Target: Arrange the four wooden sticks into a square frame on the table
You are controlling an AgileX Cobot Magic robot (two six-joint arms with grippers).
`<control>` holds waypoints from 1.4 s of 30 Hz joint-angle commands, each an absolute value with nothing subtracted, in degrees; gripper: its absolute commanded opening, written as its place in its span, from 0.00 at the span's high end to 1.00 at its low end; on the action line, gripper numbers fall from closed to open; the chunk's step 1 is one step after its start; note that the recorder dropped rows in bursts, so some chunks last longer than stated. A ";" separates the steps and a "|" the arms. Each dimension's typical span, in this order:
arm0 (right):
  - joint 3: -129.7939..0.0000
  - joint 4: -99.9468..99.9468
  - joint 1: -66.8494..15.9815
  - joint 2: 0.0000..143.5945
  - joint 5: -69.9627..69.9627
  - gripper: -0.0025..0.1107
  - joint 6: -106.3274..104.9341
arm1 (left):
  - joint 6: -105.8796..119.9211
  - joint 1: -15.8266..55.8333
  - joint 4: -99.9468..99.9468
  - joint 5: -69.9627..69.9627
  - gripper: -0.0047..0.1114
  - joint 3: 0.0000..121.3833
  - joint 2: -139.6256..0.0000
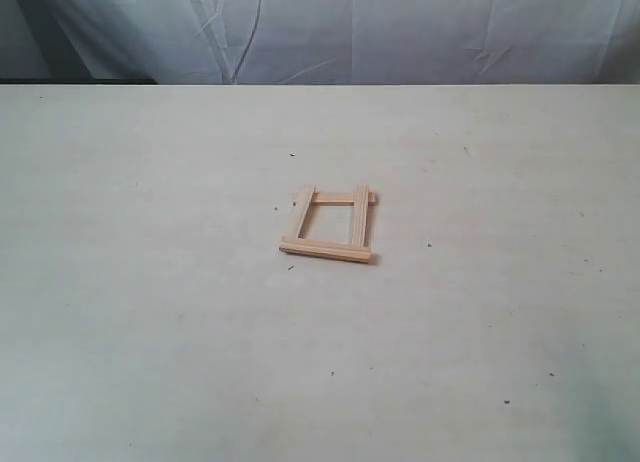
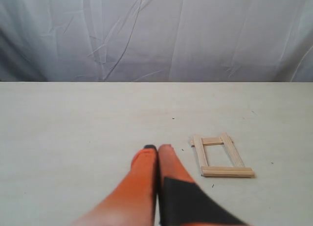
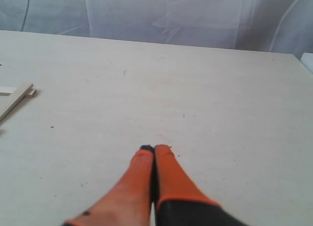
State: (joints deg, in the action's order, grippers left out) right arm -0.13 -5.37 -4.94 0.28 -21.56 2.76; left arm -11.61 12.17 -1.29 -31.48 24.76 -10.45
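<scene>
Four pale wooden sticks lie joined as a small square frame (image 1: 329,224) in the middle of the cream table (image 1: 150,312). The near stick (image 1: 326,249) rests across the ends of the two side sticks. The left wrist view has the square frame (image 2: 221,156) just off to one side of my left gripper (image 2: 157,148), whose orange fingers are pressed together with nothing between them. My right gripper (image 3: 154,148) is likewise shut and empty over bare table, with only a corner of the frame (image 3: 17,100) showing at that view's edge. Neither gripper appears in the exterior view.
A creased white cloth (image 1: 330,30) hangs behind the table's far edge. Tiny dark specks (image 1: 291,267) dot the tabletop around the frame.
</scene>
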 commanded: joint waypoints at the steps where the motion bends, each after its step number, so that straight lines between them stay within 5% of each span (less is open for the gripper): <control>1: 0.00 -5.47 -4.63 0.00 -20.69 0.98 2.54 | -11.28 12.17 -2.75 -30.63 0.96 24.00 -9.76; 13: 0.00 -5.47 -4.63 0.00 -20.57 0.98 2.53 | -11.53 2.85 -13.69 -9.80 0.96 0.19 0.00; 32: 0.00 -5.47 -4.63 0.00 -20.57 0.98 2.53 | -11.51 2.97 -12.43 -13.64 0.96 0.00 0.00; 42: 0.00 -5.47 -4.63 0.00 -20.57 0.98 2.53 | 7.24 2.97 6.78 -13.19 0.96 0.00 0.00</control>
State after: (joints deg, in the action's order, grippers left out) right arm -0.13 -5.37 -4.94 0.28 -21.34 2.76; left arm 2.12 2.89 3.20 -13.90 0.22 -0.36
